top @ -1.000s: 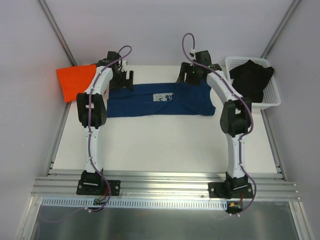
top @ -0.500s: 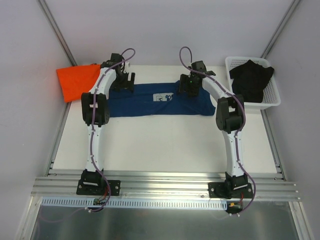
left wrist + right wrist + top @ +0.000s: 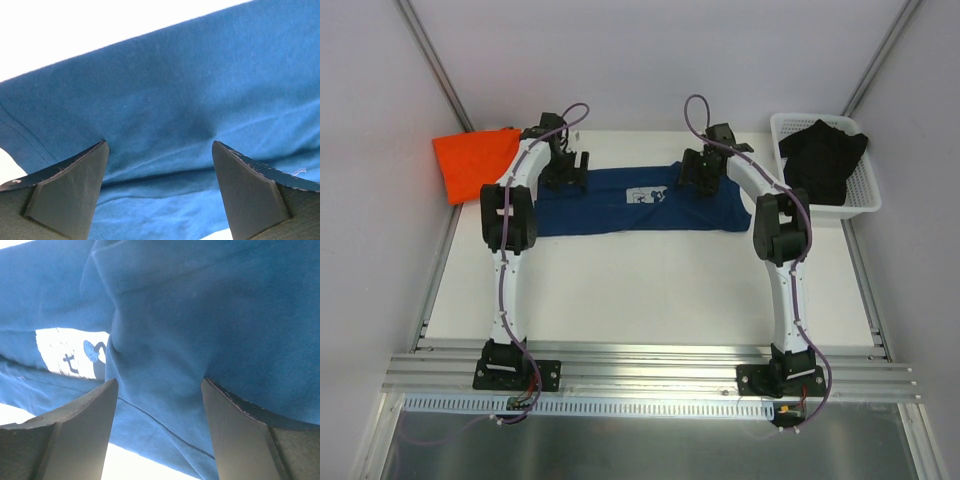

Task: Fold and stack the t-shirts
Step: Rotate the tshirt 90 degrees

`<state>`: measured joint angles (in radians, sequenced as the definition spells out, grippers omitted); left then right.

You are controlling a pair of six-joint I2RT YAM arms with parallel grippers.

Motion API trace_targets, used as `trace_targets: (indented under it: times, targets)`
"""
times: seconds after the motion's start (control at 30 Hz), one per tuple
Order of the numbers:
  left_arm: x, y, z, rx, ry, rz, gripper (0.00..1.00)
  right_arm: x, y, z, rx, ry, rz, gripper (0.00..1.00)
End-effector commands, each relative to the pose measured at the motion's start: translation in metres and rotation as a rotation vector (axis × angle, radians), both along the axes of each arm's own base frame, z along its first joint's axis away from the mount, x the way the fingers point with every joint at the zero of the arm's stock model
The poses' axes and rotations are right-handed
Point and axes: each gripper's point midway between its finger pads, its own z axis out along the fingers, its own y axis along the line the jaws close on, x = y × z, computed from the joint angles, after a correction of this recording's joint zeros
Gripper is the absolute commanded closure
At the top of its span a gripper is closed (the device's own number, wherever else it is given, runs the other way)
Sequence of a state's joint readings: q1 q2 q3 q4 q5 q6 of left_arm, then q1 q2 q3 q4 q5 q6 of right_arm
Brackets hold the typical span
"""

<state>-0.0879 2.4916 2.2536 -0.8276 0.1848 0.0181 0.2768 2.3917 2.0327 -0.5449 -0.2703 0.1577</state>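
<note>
T-shirt [image 3: 620, 208] left of basket [image 3: 855, 212]

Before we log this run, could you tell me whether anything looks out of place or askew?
The orange t-shirt lies at the far left corner, spilling past the edge of the table. The navy t-shirt lies flat, though its right end looks uneven.

1. the navy blue t-shirt [image 3: 620, 205] lies flat along the far side of the table [image 3: 640, 290], folded into a long band running left to right.
2. its pale oblong print [image 3: 646, 195] faces up near the middle of the band; the right end is wider and a little rumpled.
3. the orange t-shirt [image 3: 470, 162] is plain and bright, folded into a rough, compact shape at the far left corner, left of the blue one.
</note>
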Motion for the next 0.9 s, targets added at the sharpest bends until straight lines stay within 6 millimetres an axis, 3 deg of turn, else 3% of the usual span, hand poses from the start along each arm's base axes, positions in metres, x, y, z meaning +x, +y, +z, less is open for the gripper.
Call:
trace_targets:
  times: [0.0, 0.03, 0.07, 0.1, 0.13, 0.17, 0.23, 0.37, 0.43, 0.5, 0.53, 0.63, 0.87]
  targets:
    - [-0.045, 0.003, -0.008, -0.07, 0.156, 0.008, 0.14, 0.007, -0.018, -0.014, 0.003, 0.052, -0.061, 0.28]
    - [-0.05, 0.004, -0.001, -0.071, 0.154, 0.008, 0.14, 0.011, -0.02, -0.016, 0.003, 0.049, -0.066, 0.27]
    - [-0.065, 0.006, -0.008, -0.066, 0.204, 0.012, 0.14, 0.02, -0.022, -0.008, 0.013, 0.024, -0.077, 0.27]
    - [-0.071, 0.006, -0.007, -0.065, 0.216, 0.009, 0.14, 0.023, -0.022, -0.012, 0.021, 0.028, -0.08, 0.27]
    - [-0.076, 0.006, 0.005, -0.068, 0.206, 0.008, 0.14, 0.027, -0.023, -0.01, 0.029, 0.02, -0.084, 0.27]
    - [-0.091, 0.006, 0.001, -0.071, 0.245, 0.011, 0.14, 0.036, -0.023, -0.002, 0.042, -0.004, -0.089, 0.27]
    - [-0.102, 0.004, 0.016, -0.087, 0.24, 0.017, 0.14, 0.043, -0.019, 0.0, 0.07, -0.017, -0.087, 0.27]
    - [-0.144, -0.008, 0.02, -0.089, 0.299, -0.014, 0.14, 0.056, -0.009, 0.012, 0.134, -0.048, -0.085, 0.27]
    - [-0.16, -0.023, 0.028, -0.089, 0.301, -0.054, 0.15, 0.062, -0.002, 0.017, 0.166, -0.065, -0.083, 0.27]
    - [-0.185, -0.033, 0.022, -0.08, 0.35, -0.087, 0.15, 0.067, 0.005, 0.021, 0.191, -0.08, -0.076, 0.27]
    - [-0.197, -0.048, 0.027, -0.074, 0.346, -0.133, 0.14, 0.071, 0.008, 0.022, 0.201, -0.091, -0.072, 0.27]
    - [-0.245, -0.071, 0.025, -0.052, 0.411, -0.193, 0.14, 0.077, 0.016, 0.027, 0.225, -0.115, -0.068, 0.27]
    - [-0.295, -0.101, 0.039, 0.023, 0.356, -0.353, 0.11, 0.082, 0.038, 0.031, 0.277, -0.133, -0.049, 0.27]
